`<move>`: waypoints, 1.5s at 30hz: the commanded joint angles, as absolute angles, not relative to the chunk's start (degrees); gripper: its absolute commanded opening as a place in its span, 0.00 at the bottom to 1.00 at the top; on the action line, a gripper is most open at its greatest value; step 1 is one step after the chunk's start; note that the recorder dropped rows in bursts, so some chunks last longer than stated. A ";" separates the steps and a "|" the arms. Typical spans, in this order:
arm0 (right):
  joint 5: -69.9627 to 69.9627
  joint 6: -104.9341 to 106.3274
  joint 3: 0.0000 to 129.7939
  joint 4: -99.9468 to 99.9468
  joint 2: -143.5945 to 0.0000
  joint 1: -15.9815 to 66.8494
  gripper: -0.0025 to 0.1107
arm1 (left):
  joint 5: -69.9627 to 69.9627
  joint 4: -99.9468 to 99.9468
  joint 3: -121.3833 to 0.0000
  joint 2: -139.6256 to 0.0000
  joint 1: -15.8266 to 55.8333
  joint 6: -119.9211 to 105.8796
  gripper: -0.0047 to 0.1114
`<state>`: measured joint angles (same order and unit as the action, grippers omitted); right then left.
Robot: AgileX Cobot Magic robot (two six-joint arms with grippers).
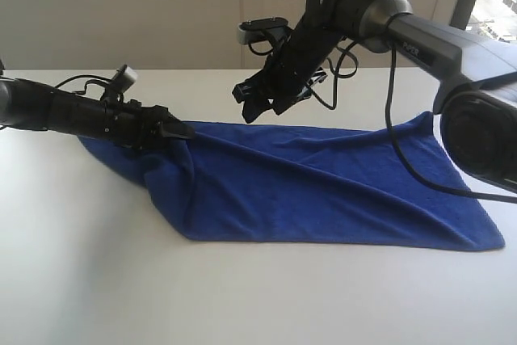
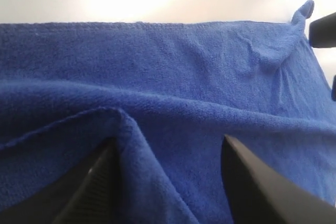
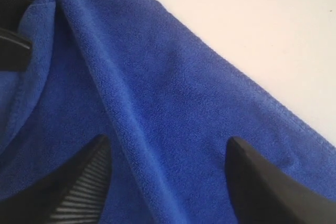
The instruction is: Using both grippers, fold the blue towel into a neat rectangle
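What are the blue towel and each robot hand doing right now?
blue towel: lying on the white table, wrinkled, not a neat rectangle yet.
left gripper: open, fingers apart, down at the towel's left end.
right gripper: open, up above the towel, holding nothing.

Towel (image 1: 323, 187): solid royal blue, plain plush, same-blue stitched hem. Desk (image 1: 242, 305): plain white. Fingers (image 2: 84, 198): matte black, ribbed pattern on inner faces. Arm (image 1: 355, 10) at upper right of frame: black, grey band.
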<state>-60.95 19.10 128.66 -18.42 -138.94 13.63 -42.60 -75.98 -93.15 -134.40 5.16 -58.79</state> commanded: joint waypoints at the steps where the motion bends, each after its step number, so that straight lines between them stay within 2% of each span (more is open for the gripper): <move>1: -61.29 19.66 128.66 -18.13 -138.72 13.13 0.55 | -44.73 -76.14 -93.31 -134.38 5.34 -58.81 0.56; 4: -61.39 19.66 128.66 -18.13 -138.72 13.13 0.55 | -44.61 -76.14 -93.31 -134.38 5.34 -58.81 0.49; 10: -61.39 19.66 128.66 -18.13 -138.72 13.13 0.55 | -42.89 -76.14 -93.31 -134.38 5.34 -58.81 0.25; 19: -61.39 19.66 128.66 -18.13 -138.72 13.13 0.55 | -41.49 -76.14 -93.31 -134.27 5.34 -58.81 0.04; 25: -61.39 19.66 128.66 -18.02 -138.72 13.13 0.55 | -42.56 -63.47 -93.31 -129.68 3.94 -49.98 0.04; 32: -61.91 19.66 128.66 -17.48 -138.72 13.13 0.55 | -53.37 -27.02 -90.05 -120.17 2.99 -23.78 0.04; 39: -62.65 19.66 128.66 -16.65 -138.72 13.13 0.55 | -54.59 -16.56 -83.13 -112.11 2.99 -16.18 0.04; 45: -63.16 19.36 128.66 -16.85 -138.72 13.13 0.55 | -55.72 -8.87 -78.21 -111.27 2.99 -10.17 0.04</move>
<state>-62.53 19.16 128.66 -17.18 -138.94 13.63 -54.50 -10.39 -80.25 -111.90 3.12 -11.99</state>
